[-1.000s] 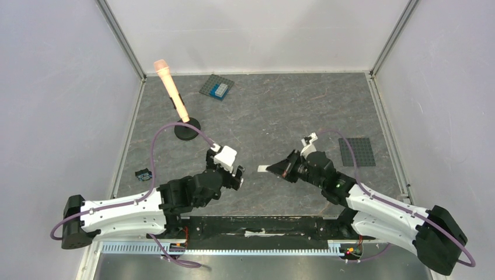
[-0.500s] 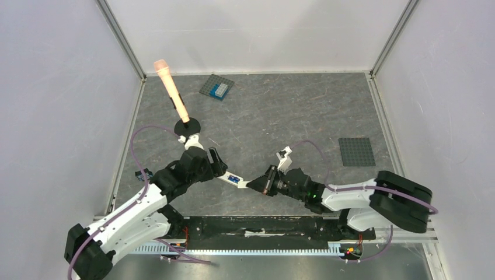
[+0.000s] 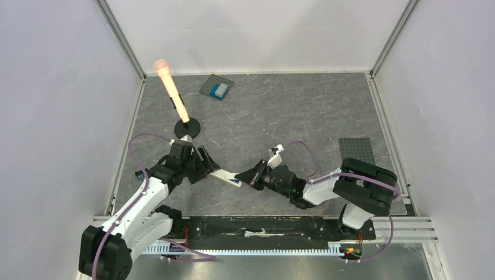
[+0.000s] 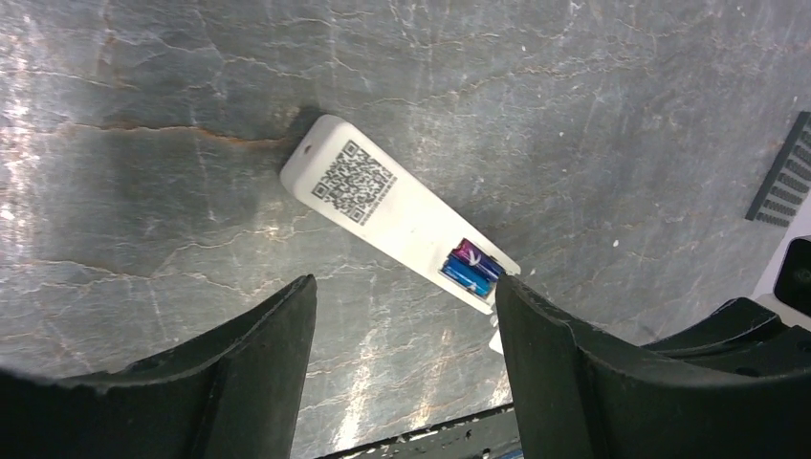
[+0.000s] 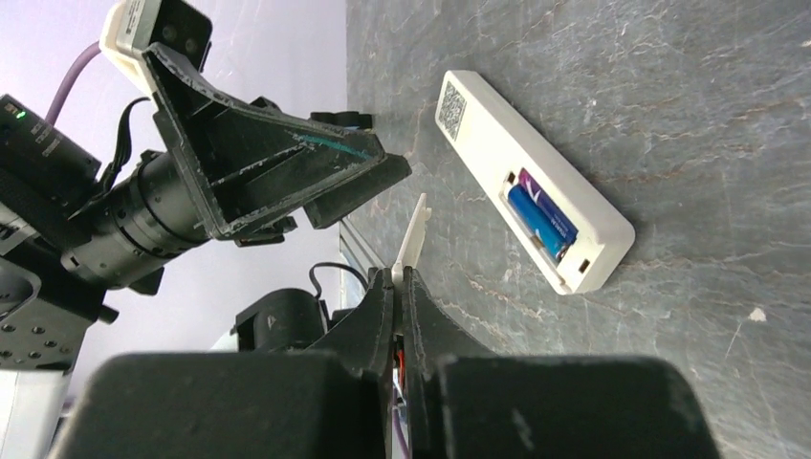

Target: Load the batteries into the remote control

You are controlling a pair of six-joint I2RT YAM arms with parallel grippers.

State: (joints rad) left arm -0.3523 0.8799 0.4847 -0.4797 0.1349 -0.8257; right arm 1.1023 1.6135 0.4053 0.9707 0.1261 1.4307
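Observation:
The white remote control (image 3: 225,176) lies face down on the table, QR label up, with its compartment open. A blue and a purple battery sit side by side in that compartment; they also show in the right wrist view (image 5: 540,218). My left gripper (image 3: 204,166) is open and empty, its jaws (image 4: 404,287) spread just above the near side of the remote (image 4: 383,206). My right gripper (image 3: 252,175) is shut on a thin flat white strip (image 5: 413,229), held on edge close to the remote's battery end (image 5: 526,201).
An orange cylinder (image 3: 172,90) leans on a black round stand at the back left. A grey studded plate with a light-blue block (image 3: 216,87) lies at the back. A dark studded plate (image 3: 356,151) lies at the right. A small black part (image 3: 142,174) sits at the left edge.
Both arms have swung low and to the left. The remote now shows on the table between the two grippers. The right gripper still holds the white strip.

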